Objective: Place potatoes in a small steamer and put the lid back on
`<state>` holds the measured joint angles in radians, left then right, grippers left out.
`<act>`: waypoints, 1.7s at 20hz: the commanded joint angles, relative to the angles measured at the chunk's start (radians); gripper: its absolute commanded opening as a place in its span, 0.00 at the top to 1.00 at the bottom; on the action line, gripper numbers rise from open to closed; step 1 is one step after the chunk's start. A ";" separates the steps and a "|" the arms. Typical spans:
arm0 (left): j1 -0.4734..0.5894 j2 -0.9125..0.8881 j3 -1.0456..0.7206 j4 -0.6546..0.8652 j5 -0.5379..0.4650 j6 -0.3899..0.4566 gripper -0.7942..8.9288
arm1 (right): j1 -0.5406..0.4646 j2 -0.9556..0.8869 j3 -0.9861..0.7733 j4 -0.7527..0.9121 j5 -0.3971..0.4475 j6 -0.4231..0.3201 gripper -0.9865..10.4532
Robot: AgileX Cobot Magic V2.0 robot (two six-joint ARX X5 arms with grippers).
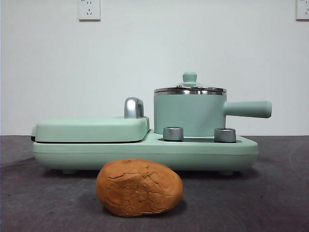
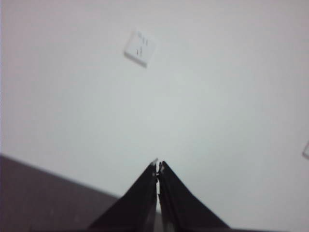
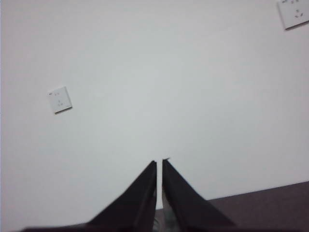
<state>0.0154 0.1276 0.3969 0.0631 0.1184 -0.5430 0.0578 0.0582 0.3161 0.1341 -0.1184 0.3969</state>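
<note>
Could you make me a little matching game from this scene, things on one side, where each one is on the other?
Things:
1. bread roll
2. lid
3. steamer
4. left gripper

Places or states:
A. on the steamer's rim
B. on the table in front of the cooker
C. shut, holding nothing, facing the wall
D. on the cooker's base, handle sticking out sideways

Pairs: 1-B, 2-A, 3-D, 4-C

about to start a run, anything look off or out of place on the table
Nothing stands out. The lid sits level on the small steamer, which stands upright on the mint-green cooker base. The bread roll lies on the table in front, its crust cracked. Both grippers are raised, shut and holding nothing.
</note>
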 commanded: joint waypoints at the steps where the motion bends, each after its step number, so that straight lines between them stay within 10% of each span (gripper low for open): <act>1: 0.000 0.070 0.124 -0.093 0.046 0.037 0.91 | 0.001 0.052 0.102 -0.084 -0.034 0.010 0.90; 8: -0.002 0.267 0.350 -0.263 0.224 0.145 0.91 | 0.001 0.241 0.329 -0.298 -0.205 -0.055 0.90; 16: -0.040 0.462 0.485 -0.459 0.303 0.314 0.91 | 0.022 0.462 0.466 -0.541 -0.347 -0.310 0.90; 34: -0.375 0.688 0.547 -0.686 0.309 0.991 0.91 | 0.322 0.587 0.473 -0.711 -0.123 -0.915 0.90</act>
<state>-0.3515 0.8101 0.9241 -0.6437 0.4206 0.3389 0.3717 0.6418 0.7715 -0.5770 -0.2550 -0.4068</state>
